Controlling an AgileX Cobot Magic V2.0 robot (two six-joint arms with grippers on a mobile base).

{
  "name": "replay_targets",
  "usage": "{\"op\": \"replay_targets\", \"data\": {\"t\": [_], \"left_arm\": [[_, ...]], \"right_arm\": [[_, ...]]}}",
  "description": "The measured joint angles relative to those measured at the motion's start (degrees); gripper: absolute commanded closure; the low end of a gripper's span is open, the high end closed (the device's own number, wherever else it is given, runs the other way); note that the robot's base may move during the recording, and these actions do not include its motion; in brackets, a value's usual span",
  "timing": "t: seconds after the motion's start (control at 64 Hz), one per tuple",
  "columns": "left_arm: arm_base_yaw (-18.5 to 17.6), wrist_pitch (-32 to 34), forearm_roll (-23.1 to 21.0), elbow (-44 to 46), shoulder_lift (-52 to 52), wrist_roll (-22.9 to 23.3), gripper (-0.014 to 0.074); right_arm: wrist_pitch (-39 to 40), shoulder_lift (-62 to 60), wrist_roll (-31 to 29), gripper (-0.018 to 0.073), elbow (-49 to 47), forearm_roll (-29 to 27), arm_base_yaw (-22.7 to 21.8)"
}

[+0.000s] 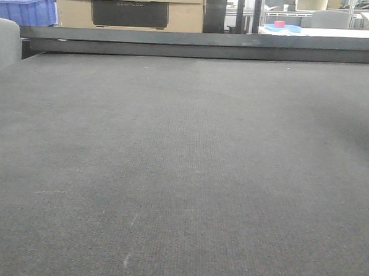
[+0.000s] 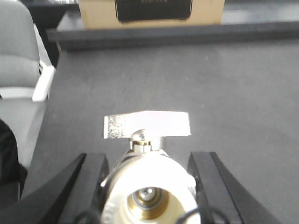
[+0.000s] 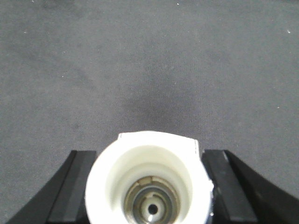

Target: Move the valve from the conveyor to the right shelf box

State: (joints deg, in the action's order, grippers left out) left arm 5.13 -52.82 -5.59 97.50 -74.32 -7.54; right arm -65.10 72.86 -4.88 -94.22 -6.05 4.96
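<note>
The conveyor [image 1: 182, 175] is a wide dark grey woven belt that fills the front view; no gripper or valve shows there. In the left wrist view my left gripper [image 2: 149, 156] is shut on a white valve [image 2: 149, 186] with a brass bore. A bright flat silver handle [image 2: 147, 125] sticks out ahead of it over the belt [image 2: 233, 93]. In the right wrist view my right gripper [image 3: 148, 152] is shut on a second white valve [image 3: 149, 163], its round open end facing the camera, above the belt [image 3: 140, 70]. The shelf box is out of view.
The belt's black rim [image 1: 202, 45] runs across the far side. Behind it stand a cardboard box with a black label [image 1: 129, 8] and a blue bin [image 1: 24, 9]. A grey chair [image 2: 18, 56] is at the left edge of the belt.
</note>
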Motion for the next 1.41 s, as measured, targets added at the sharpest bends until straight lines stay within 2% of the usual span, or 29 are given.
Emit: {"op": "replay_targets", "data": {"t": [0.36, 0.969, 1.407], "left_arm": [[0.0, 5.8, 0.0, 0.0, 0.0, 0.0, 0.0708], [0.0, 6.1, 0.3, 0.0, 0.0, 0.0, 0.0708], [0.0, 6.1, 0.3, 0.0, 0.0, 0.0, 0.0708]], "right_arm": [[0.0, 0.0, 0.0, 0.0712, 0.0, 0.0, 0.0], [6.2, 0.0, 0.0, 0.0712, 0.0, -0.4, 0.0], [7.7, 0.0, 0.0, 0.0712, 0.0, -0.4, 0.0]]}}
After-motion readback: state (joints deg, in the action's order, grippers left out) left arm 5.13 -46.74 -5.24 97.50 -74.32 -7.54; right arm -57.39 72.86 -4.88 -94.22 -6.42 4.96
